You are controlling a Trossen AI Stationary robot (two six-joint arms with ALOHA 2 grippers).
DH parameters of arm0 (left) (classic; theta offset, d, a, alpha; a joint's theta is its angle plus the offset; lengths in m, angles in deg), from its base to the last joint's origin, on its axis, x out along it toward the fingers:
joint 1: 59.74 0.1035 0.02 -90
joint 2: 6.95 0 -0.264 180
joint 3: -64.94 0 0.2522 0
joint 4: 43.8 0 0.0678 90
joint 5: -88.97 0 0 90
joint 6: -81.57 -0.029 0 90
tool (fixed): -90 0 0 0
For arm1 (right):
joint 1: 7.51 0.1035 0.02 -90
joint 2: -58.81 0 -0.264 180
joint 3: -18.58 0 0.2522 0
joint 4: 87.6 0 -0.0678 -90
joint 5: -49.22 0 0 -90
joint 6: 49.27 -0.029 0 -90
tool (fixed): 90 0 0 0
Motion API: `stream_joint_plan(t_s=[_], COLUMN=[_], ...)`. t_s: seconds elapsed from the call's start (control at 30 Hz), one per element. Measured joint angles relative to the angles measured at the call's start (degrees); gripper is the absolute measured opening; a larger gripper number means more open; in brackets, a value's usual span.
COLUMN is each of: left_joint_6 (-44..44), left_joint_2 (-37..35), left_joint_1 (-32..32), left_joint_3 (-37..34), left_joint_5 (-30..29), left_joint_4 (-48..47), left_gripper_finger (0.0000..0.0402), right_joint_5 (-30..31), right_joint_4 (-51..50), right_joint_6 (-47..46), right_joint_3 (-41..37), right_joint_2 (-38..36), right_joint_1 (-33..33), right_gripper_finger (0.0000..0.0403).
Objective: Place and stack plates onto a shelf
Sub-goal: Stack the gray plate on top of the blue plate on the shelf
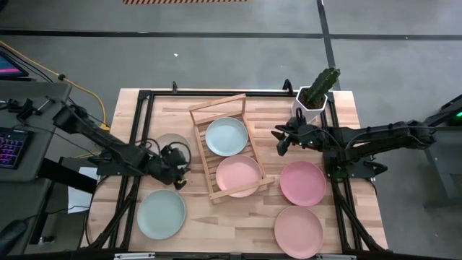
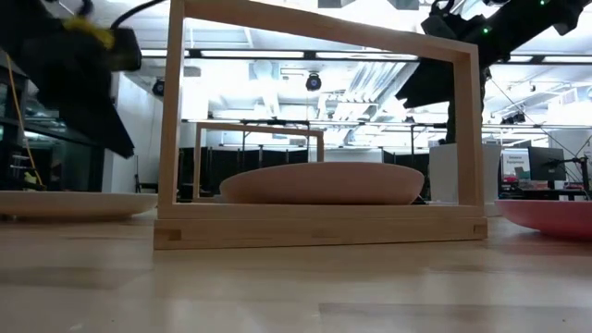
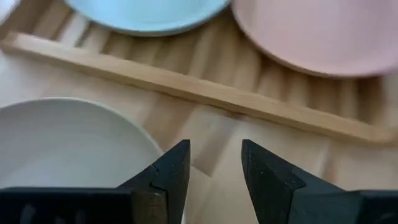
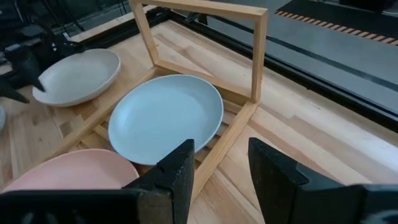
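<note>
The wooden shelf [image 1: 216, 189] lies mid-table with a mint-blue plate [image 1: 226, 136] on its far half and a pink plate [image 1: 239, 175] on its near half. A cream plate [image 1: 172, 142] rests on the table left of the shelf. Another mint plate [image 1: 161, 214] lies near left, and two pink plates [image 1: 302, 183] [image 1: 298, 231] lie to the right. My left gripper [image 1: 182, 173] [image 3: 214, 168] hovers open between the cream plate [image 3: 68, 143] and the shelf's left rail [image 3: 186, 87]. My right gripper [image 1: 279, 141] [image 4: 221, 168] hangs open above the table beside the shelf's right rail [image 4: 227, 140].
A white cactus pot [image 1: 312, 101] stands at the far right corner, just behind my right arm. The shelf's upright end frame [image 4: 205, 9] rises at its far end. Bare tabletop shows between the shelf and the right-hand pink plates.
</note>
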Motion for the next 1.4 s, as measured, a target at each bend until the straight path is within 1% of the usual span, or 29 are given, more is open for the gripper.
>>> stream_joint_plan(t_s=[0.07, 0.17, 0.33, 0.47, 0.63, 0.8, 0.97, 1.03, 1.4], left_joint_6=[1.9, 3.3, 3.2, 1.9, 2.3, 6.4, 9.5, 9.6, 10.1], left_joint_2=[1.8, 4.7, 10.6, 15.3, 20.4, 24.0, 25.7, 26.0, 26.1], left_joint_1=[0.8, 2.5, 4.4, 4.7, 4.7, 4.7, 4.7, 4.7, 4.8], left_joint_3=[0.0, 0.5, 5.8, 9.6, 12.3, 12.7, 12.7, 12.7, 12.7], left_joint_5=[-0.5, 1.0, 1.7, 1.7, 2.1, 2.0, 1.4, 0.3, -0.9], left_joint_4=[0.0, -1.6, -8.8, -10.6, -12.5, -16.4, -19.7, -19.9, -19.9], left_gripper_finger=[0.0136, 0.0136, 0.0136, 0.0136, 0.0136, 0.0136, 0.0136, 0.0136, 0.0136], right_joint_5=[0.0, 0.0, 0.0, -0.2, -0.2, -0.2, -0.2, -0.2, -0.1], right_joint_4=[0.0, 0.0, 0.0, 0.0, -0.2, -0.5, -0.3, -0.3, -0.3], right_joint_6=[0.0, 0.1, 0.2, 0.2, 0.2, 0.0, 0.1, 0.0, 0.0], right_joint_3=[0.0, 0.0, 0.0, 0.0, 0.0, 0.0, 0.0, 0.0, 0.0], right_joint_2=[0.0, 0.0, 0.0, 0.0, 0.0, 0.0, 0.0, 0.0, 0.0], right_joint_1=[0.0, 0.0, 0.0, 0.0, 0.0, 0.0, 0.0, 0.0, 0.0], right_gripper_finger=[0.0133, 0.0133, 0.0133, 0.0133, 0.0133, 0.0133, 0.0133, 0.0133, 0.0133])
